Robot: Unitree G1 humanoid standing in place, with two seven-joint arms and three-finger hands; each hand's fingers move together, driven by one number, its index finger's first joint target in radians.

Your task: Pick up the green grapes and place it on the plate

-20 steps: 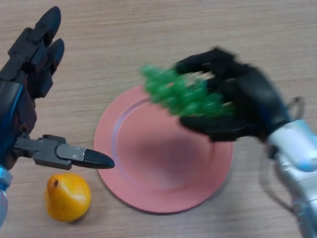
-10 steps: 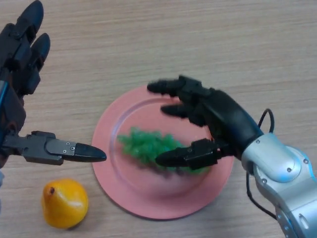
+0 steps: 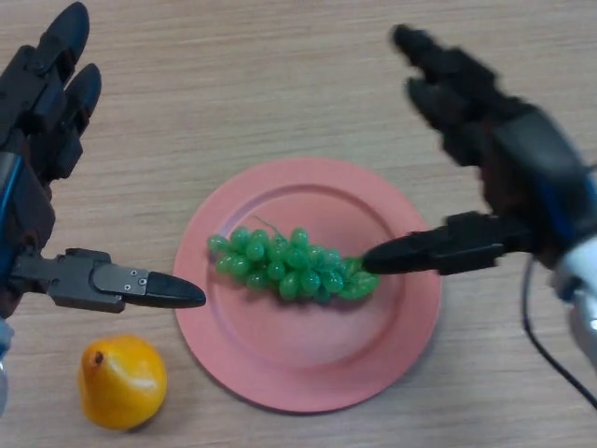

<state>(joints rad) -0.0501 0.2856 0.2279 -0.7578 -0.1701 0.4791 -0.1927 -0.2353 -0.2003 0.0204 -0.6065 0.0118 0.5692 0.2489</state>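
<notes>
A bunch of green grapes (image 3: 294,266) lies across the middle of a pink plate (image 3: 308,373) on the wooden table. My right hand (image 3: 504,159) is open, raised to the right of the plate, its thumb (image 3: 429,252) pointing at the right end of the grapes, apart from them or just touching. My left hand (image 3: 37,159) is open at the left edge, its thumb (image 3: 131,285) pointing toward the plate's left rim.
An orange-yellow fruit (image 3: 121,381) sits on the table at the lower left, just left of the plate and below my left thumb. The wooden table (image 3: 280,75) stretches beyond the plate.
The right hand carried the grapes over the plate, let them go, and has opened and lifted away to the right. The grapes now lie still on the plate. The left hand barely moved.
</notes>
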